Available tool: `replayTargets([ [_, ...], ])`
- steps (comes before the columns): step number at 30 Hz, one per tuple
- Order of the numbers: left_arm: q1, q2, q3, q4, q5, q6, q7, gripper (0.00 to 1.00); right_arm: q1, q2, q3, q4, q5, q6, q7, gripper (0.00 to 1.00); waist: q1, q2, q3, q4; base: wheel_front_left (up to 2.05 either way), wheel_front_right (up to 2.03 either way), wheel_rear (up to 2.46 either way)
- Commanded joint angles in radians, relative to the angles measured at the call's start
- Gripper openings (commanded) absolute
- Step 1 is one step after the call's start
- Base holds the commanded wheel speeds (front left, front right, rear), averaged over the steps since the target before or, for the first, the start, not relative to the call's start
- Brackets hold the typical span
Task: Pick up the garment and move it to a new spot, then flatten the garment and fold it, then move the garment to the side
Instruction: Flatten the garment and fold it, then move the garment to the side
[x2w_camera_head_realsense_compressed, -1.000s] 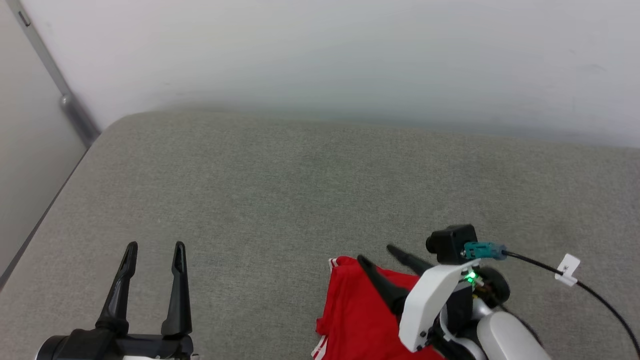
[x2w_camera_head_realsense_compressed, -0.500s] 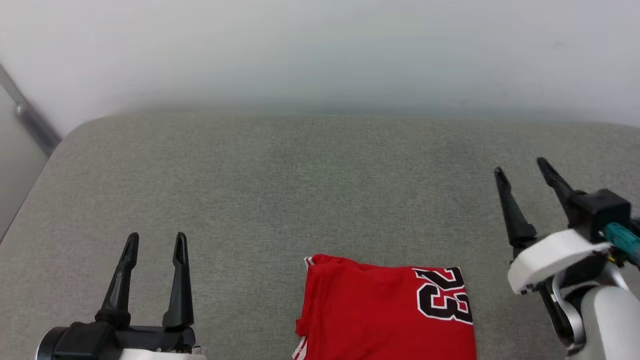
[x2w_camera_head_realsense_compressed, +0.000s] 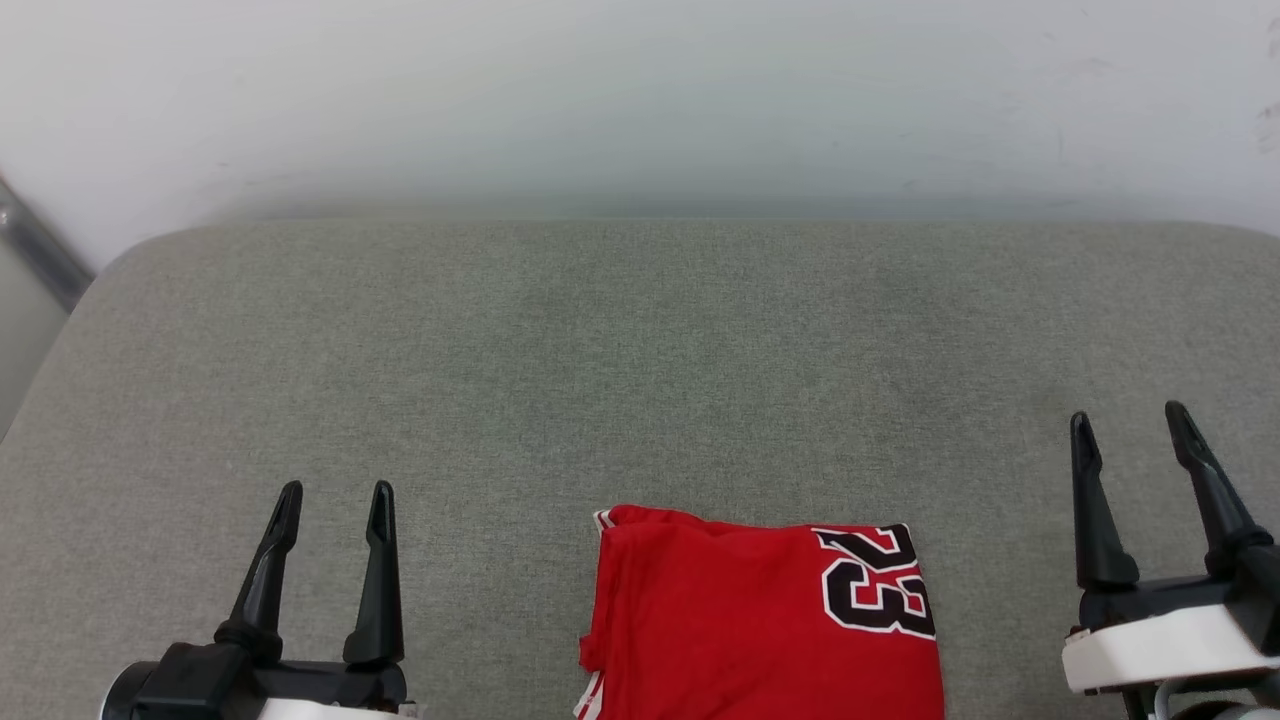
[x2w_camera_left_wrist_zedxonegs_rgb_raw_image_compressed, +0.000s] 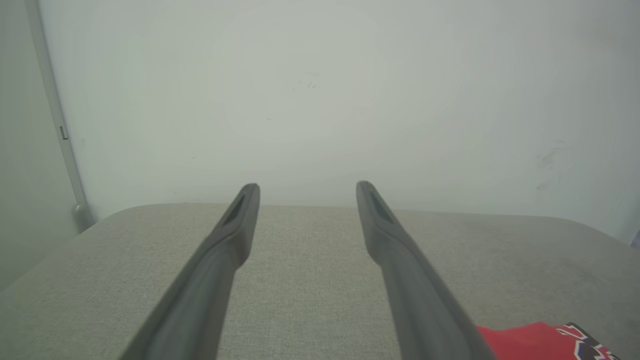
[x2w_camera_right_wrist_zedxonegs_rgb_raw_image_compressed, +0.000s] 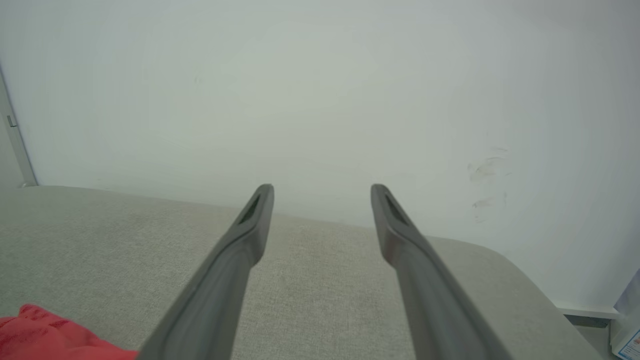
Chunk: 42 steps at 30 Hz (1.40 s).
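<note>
The garment (x2w_camera_head_realsense_compressed: 740, 620) lies folded into a red rectangle at the near middle of the grey cushion, a black-and-white number 23 at its right end and striped trim at its lower left corner. A corner of it shows in the left wrist view (x2w_camera_left_wrist_zedxonegs_rgb_raw_image_compressed: 540, 342) and the right wrist view (x2w_camera_right_wrist_zedxonegs_rgb_raw_image_compressed: 45, 335). My left gripper (x2w_camera_head_realsense_compressed: 335, 495) stands open to the garment's left, apart from it. To its right, my right gripper (x2w_camera_head_realsense_compressed: 1130, 420) is open as well, clear of the cloth. In both wrist views the fingers (x2w_camera_left_wrist_zedxonegs_rgb_raw_image_compressed: 235, 235) (x2w_camera_right_wrist_zedxonegs_rgb_raw_image_compressed: 250, 235) hold nothing.
The grey cushion (x2w_camera_head_realsense_compressed: 600, 370) stretches wide behind the garment to a white wall (x2w_camera_head_realsense_compressed: 640, 100). A grey metal strip (x2w_camera_head_realsense_compressed: 35, 255) runs at the far left beside the cushion's rounded corner. Its right corner drops to the floor in the right wrist view (x2w_camera_right_wrist_zedxonegs_rgb_raw_image_compressed: 530, 285).
My right gripper has lifted off the garment and swung out to its right. The head camera has turned, so the whole scene has shifted. The garment stays folded in place.
</note>
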Motion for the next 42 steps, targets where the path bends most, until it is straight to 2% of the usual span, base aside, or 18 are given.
replayTargets([
  [1,-0.006,-0.001,-0.002,0.003,0.002,-0.003,-0.002,1.00,0.023,0.011,-0.001,-0.005,0.001,-0.001,-0.007,1.00,0.0000,0.0000,-0.001,0.001,0.00,0.00,0.00],
  [13,-0.001,-0.001,-0.017,0.028,0.000,-0.005,-0.002,1.00,0.080,0.031,0.029,0.015,0.016,-0.001,-0.040,1.00,0.0000,0.0000,0.001,0.003,0.00,0.00,0.00],
  [25,-0.010,-0.001,-0.020,0.028,-0.009,-0.006,-0.002,1.00,0.086,0.032,0.029,-0.002,0.032,-0.001,-0.014,1.00,0.0000,0.0000,0.004,0.010,0.00,0.00,0.00],
  [29,-0.018,-0.001,-0.026,0.025,-0.012,-0.006,-0.002,1.00,0.092,0.022,0.058,-0.007,0.053,-0.001,0.086,1.00,0.0000,0.0000,0.016,0.019,0.00,0.00,0.00],
  [37,-0.030,-0.001,-0.032,0.036,-0.013,-0.006,-0.002,1.00,0.111,-0.062,0.119,-0.006,0.183,-0.001,0.499,1.00,0.0000,0.0000,0.055,0.041,0.00,0.00,0.00],
  [42,-0.049,-0.001,-0.044,0.049,-0.027,-0.006,-0.002,1.00,0.103,-0.053,0.115,-0.031,0.260,-0.001,0.730,1.00,0.0000,0.0000,0.088,0.062,0.00,0.00,0.00],
])
